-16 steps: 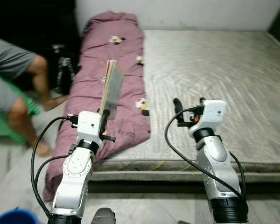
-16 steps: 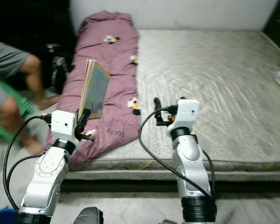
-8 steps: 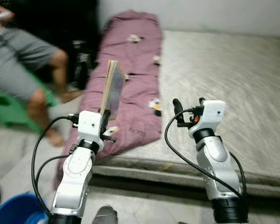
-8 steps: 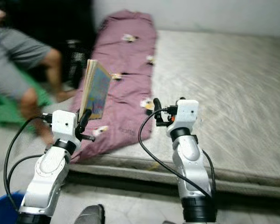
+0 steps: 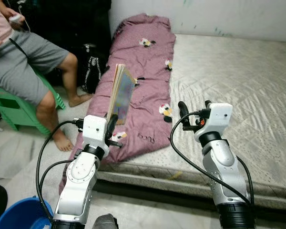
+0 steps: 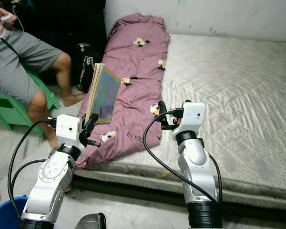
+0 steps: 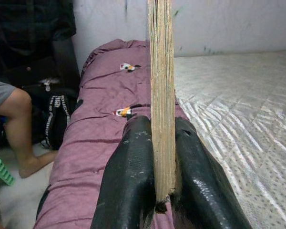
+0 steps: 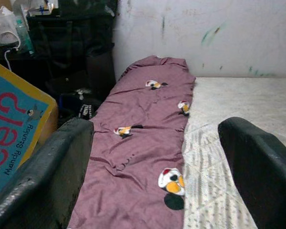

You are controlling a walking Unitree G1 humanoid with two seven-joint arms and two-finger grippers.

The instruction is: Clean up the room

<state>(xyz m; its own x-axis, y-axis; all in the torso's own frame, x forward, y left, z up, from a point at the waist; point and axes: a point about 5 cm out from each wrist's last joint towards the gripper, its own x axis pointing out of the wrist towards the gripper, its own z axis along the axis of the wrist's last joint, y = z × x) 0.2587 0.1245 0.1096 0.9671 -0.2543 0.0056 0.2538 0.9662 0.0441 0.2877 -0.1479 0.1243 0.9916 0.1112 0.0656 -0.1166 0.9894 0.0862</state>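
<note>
Book (image 5: pixel 121 94) stands upright, clamped by its lower edge in the left end effector (image 7: pixel 163 188), near the bed's (image 5: pixel 238 81) left side above the purple blanket (image 5: pixel 138 81). Right end effector (image 8: pixel 155 167) hovers spread, empty. Carrying step; next, find its storage place.

I'm looking down at a bare grey mattress (image 5: pixel 238 81) set low on the floor (image 5: pixel 19 157), its far edge against the wall. A purple blanket (image 5: pixel 140 71) with small cartoon patches lies along its left side, running from the far end to the near edge and spilling over it. On the floor to the left stand a green stool (image 5: pixel 12 107) and a blue bucket (image 5: pixel 19 217).
</note>
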